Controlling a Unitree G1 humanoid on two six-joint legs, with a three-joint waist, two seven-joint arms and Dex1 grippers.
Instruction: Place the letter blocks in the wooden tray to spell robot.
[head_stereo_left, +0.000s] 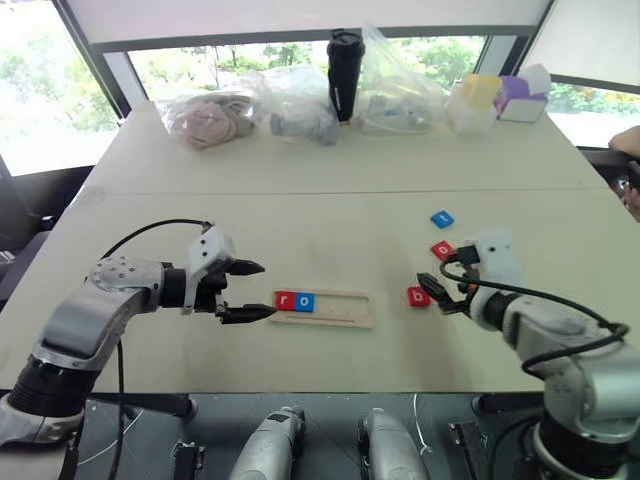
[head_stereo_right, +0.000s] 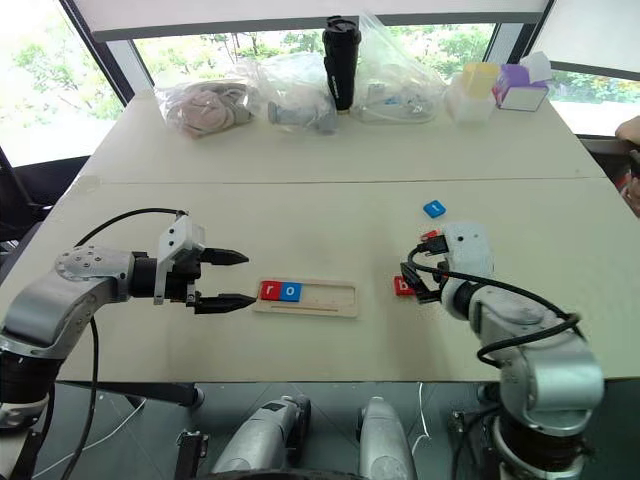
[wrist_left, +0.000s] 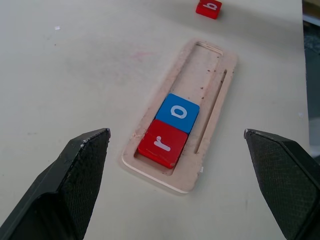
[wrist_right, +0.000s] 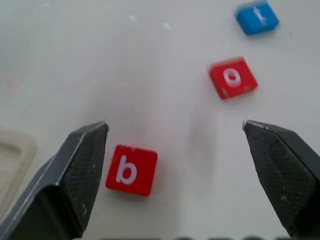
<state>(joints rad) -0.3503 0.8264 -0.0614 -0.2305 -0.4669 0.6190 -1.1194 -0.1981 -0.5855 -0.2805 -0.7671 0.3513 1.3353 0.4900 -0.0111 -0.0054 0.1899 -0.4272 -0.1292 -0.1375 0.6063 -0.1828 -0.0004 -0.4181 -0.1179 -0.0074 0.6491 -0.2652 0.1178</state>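
A pale table (head_stereo_left: 330, 170) takes up most of the head views. Along its far edge, around twelve o'clock, clear plastic bags (head_stereo_left: 300, 105) of soft items are ranged, with a black tumbler (head_stereo_left: 345, 75) standing upright among them and small yellow and purple boxes (head_stereo_left: 505, 98) towards one o'clock.

The left gripper (head_stereo_left: 252, 291) is held just above the table at about eight o'clock, pointing across towards the tray; its jaws are spread wide and nothing is held between them. The right gripper (head_stereo_left: 437, 288) is seen at about four o'clock, its jaws likewise parted and empty, with the red b block lying on the table just beside one fingertip.

The wooden tray (head_stereo_left: 340, 310) lies flat near the table's near edge, at about six o'clock, between the two grippers. Two tiles are seated in its slot at the end nearer the left gripper: the red r block (wrist_left: 163, 142) at the very end, and the blue o block (wrist_left: 177, 112) touching it. The rest of the slot is bare wood.

The other letter blocks lie loose at about three o'clock of the tray. The red b block (wrist_right: 131, 170) is nearest the tray, the red o block (wrist_right: 233, 77) lies beyond it, and the blue t block (wrist_right: 257, 17) lies farthest.
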